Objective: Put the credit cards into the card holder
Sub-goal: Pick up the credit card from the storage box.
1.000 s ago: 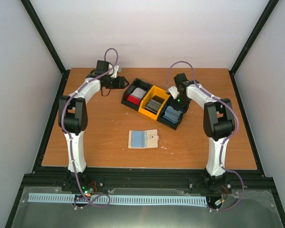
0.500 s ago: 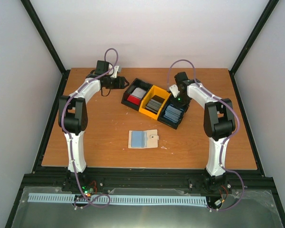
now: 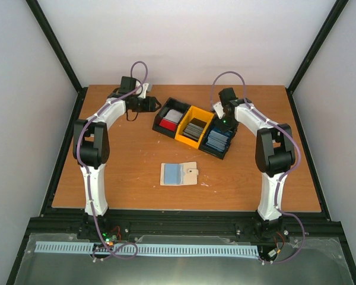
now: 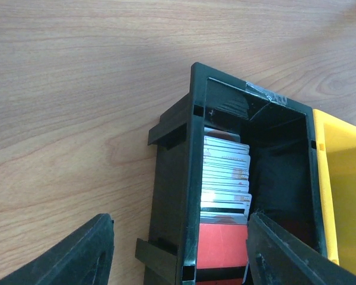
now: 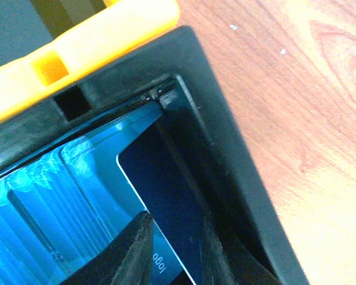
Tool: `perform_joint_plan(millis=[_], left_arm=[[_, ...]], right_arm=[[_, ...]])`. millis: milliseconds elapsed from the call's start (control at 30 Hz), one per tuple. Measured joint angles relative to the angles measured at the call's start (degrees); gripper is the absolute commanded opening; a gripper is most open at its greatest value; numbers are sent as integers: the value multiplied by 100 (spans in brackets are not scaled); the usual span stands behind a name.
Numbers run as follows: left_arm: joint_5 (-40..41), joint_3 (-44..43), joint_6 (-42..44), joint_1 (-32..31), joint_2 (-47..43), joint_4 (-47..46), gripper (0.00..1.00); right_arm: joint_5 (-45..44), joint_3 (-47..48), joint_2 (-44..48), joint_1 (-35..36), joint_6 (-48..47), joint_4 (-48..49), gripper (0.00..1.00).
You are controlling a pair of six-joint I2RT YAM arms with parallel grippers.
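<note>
The card holder (image 3: 191, 172) lies open and flat on the table's near middle, with a pale blue card (image 3: 172, 173) on its left half. More credit cards stand in a three-compartment tray: silver-and-red ones (image 4: 225, 178), dark grey ones (image 3: 193, 129) and blue ones (image 5: 47, 208). My right gripper (image 5: 177, 237) is down in the blue compartment, fingers close together on either side of a dark blue card (image 5: 166, 190). Whether they pinch it is unclear. My left gripper (image 4: 178, 261) is open and hovers above the outer wall of the silver-and-red compartment.
The tray (image 3: 166, 108) sits at the back centre between both arms: a black end, a yellow middle (image 4: 338, 178) and a black end (image 5: 225, 119). Bare wooden table surrounds it. Black frame rails run along the table's edges.
My right gripper's fingers have drawn closer together inside the blue compartment, and the tray's right end has shifted slightly toward the back. The left arm has stayed still.
</note>
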State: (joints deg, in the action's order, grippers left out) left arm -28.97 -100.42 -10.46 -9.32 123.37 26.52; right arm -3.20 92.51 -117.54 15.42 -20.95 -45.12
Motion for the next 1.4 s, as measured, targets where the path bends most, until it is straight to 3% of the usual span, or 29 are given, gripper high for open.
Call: perform_joint_plan(millis=[967,1233,1400], left_arm=[[-2,70,-2,0,0,-79,63],[0,70,0,-2,0,-79,63],[0,70,0,-2,0,-76,63]], right_arm=[[-874,-363,26,79,-393,953,21],[-999,-505,-4,107,-1086,1152,17],[-1071,-553,-181,107,-1484,1226,20]])
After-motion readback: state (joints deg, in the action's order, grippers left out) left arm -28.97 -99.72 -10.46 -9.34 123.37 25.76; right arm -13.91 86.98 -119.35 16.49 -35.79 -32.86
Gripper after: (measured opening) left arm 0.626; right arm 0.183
